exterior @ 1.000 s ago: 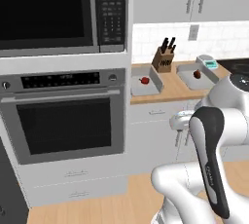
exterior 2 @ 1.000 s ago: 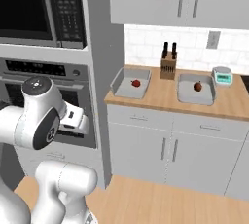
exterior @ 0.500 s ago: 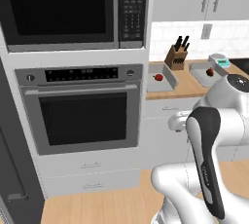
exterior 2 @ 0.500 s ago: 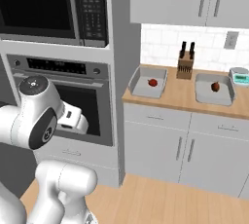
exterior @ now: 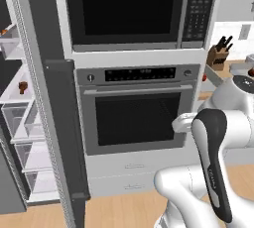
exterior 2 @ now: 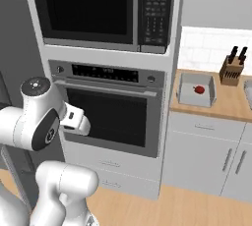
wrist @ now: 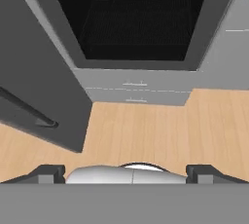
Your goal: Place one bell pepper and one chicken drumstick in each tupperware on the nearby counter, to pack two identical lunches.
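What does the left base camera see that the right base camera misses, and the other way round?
Left base view alone: an open fridge door and fridge shelves holding a small dark item. Right base view alone: the whole of a tupperware with a red bell pepper on the counter. Both: the microwave, the oven, the knife block and the robot's arm.

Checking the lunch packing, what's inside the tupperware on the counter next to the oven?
The tupperware on the counter holds one small red item, probably a bell pepper. Its near wall hides part of the floor.
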Motion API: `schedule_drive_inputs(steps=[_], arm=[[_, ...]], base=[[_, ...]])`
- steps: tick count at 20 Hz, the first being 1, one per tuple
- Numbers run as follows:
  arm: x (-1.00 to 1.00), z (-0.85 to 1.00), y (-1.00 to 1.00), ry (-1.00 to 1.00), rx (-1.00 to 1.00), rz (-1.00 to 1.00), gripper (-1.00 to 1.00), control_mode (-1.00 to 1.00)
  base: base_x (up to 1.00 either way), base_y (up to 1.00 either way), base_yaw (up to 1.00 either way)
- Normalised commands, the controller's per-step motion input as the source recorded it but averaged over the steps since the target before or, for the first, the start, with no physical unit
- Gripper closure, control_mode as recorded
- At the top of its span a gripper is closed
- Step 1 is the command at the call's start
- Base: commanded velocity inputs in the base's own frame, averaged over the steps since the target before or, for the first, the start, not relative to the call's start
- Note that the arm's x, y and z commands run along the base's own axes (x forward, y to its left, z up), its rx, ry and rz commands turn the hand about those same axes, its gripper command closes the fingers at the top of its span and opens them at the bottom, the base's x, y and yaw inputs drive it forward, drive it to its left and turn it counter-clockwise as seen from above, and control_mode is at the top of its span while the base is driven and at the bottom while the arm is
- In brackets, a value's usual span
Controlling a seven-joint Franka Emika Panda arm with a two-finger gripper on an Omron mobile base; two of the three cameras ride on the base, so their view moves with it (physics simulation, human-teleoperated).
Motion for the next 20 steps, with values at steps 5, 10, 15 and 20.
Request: schedule_drive_inputs(steps=[5,10,15,20], arm=[[0.00,0.00,0.00,0.00,0.00,0.00,-1.00,1.00],[0.00,0.00,0.00,0.00,0.00,0.00,-1.00,1.00],[0.00,0.00,0.00,0.00,0.00,0.00,-1.00,1.00],[0.00,0.00,0.00,0.00,0.00,0.00,-1.00,1.00]], base=[[-0.73,0.63,-0.11],[-1.00,0.53,-0.09],[-0.74,0.93,-0.01],[0.04,1.00,0.00]])
